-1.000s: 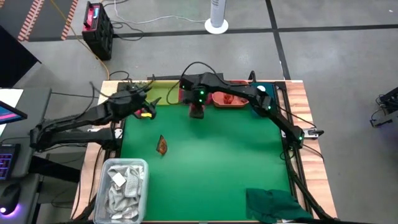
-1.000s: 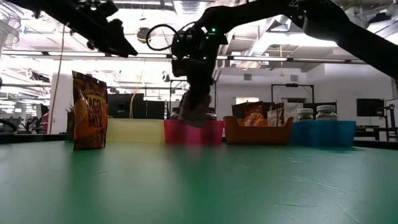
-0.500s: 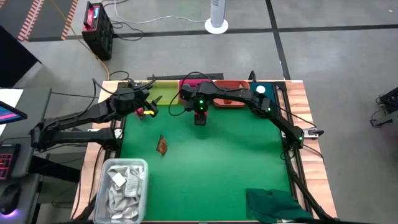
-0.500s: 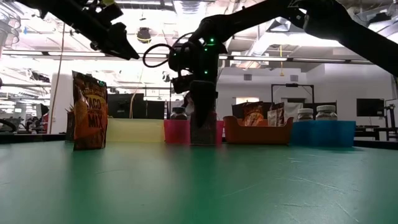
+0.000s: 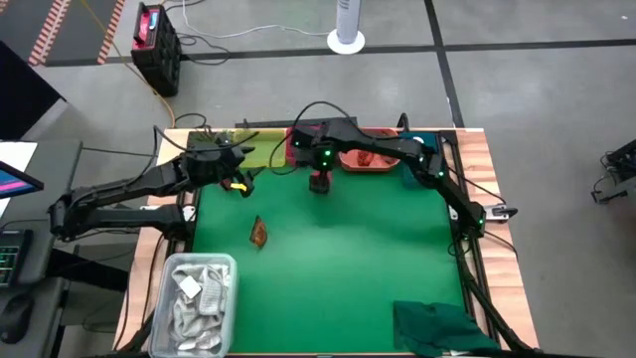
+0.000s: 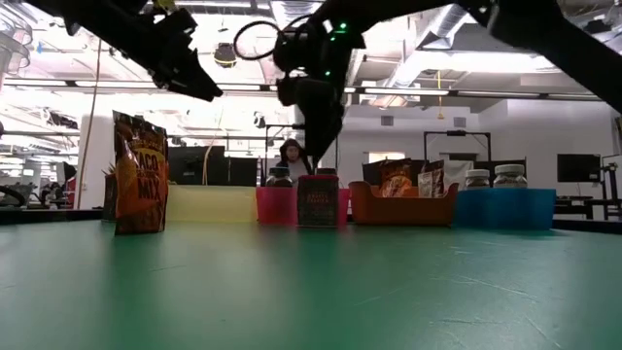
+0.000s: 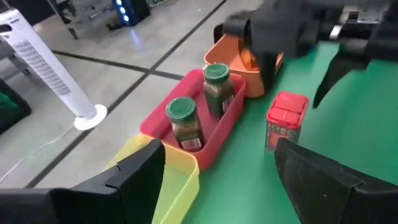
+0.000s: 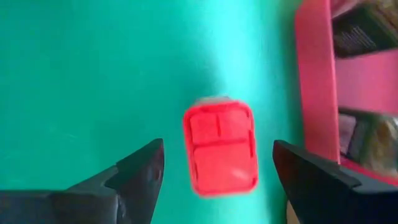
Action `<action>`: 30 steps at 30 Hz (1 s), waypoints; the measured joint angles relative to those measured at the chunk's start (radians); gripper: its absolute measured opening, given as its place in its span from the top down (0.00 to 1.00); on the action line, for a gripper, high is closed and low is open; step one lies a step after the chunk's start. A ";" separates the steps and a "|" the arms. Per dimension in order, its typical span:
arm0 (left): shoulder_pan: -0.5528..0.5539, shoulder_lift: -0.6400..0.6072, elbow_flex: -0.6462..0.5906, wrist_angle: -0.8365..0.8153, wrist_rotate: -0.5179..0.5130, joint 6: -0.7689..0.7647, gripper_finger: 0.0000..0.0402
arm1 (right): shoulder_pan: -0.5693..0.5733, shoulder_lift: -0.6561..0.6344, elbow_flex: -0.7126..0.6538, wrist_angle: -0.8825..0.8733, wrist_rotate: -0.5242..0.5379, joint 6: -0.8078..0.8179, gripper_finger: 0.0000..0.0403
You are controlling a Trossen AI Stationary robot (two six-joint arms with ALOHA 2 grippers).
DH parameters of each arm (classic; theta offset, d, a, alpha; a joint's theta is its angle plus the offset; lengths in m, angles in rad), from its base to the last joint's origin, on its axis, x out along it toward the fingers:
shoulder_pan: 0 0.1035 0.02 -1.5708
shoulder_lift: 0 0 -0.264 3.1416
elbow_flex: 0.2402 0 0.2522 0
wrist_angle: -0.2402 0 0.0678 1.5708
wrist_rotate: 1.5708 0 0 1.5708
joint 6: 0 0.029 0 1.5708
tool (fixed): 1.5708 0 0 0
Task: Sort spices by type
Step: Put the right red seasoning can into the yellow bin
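Observation:
A pink box with a red lid (image 5: 319, 182) (image 6: 317, 201) (image 8: 221, 155) stands upright on the green mat, just in front of the pink tray (image 7: 155, 121). That tray holds two dark green jars (image 7: 184, 121) (image 7: 217, 87). My right gripper (image 5: 321, 169) (image 6: 321, 156) (image 8: 216, 149) hangs open straight above the box, clear of it. My left gripper (image 5: 238, 171) (image 6: 199, 87) (image 7: 217, 149) is open and empty, in the air near the yellow tray (image 5: 253, 151). An orange-brown packet (image 5: 258, 233) (image 6: 139, 173) stands alone on the mat.
Along the far edge stand the yellow, pink, orange (image 6: 403, 204) and teal (image 6: 505, 207) trays. The orange one holds packets; the teal one holds white-capped jars (image 6: 477, 179). A clear tub of grey and white cloth (image 5: 194, 303) sits near left and a dark green cloth (image 5: 442, 326) near right.
My right gripper has carried the pink box down from the air, stood it on the mat in front of the pink tray, let go and risen above it. The box now stands upright by itself. My left gripper has shifted slightly near the yellow tray.

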 joint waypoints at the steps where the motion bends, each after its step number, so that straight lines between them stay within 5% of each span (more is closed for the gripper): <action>1: 0.000 0.008 0.000 0.002 0.000 -0.002 0.28 | -0.004 -0.018 -0.021 0.005 0.000 0.009 0.19; 9: -0.002 0.105 0.000 0.058 0.029 -0.028 0.28 | -0.024 -0.256 -0.433 0.292 0.033 0.090 0.19; 18: -0.029 0.375 0.019 0.351 0.148 -0.048 0.28 | -0.009 -0.634 -0.946 0.647 0.130 0.173 0.19; 30: -0.038 0.811 0.423 0.123 0.222 0.103 0.28 | -0.027 -0.962 -1.337 1.021 0.134 0.168 0.19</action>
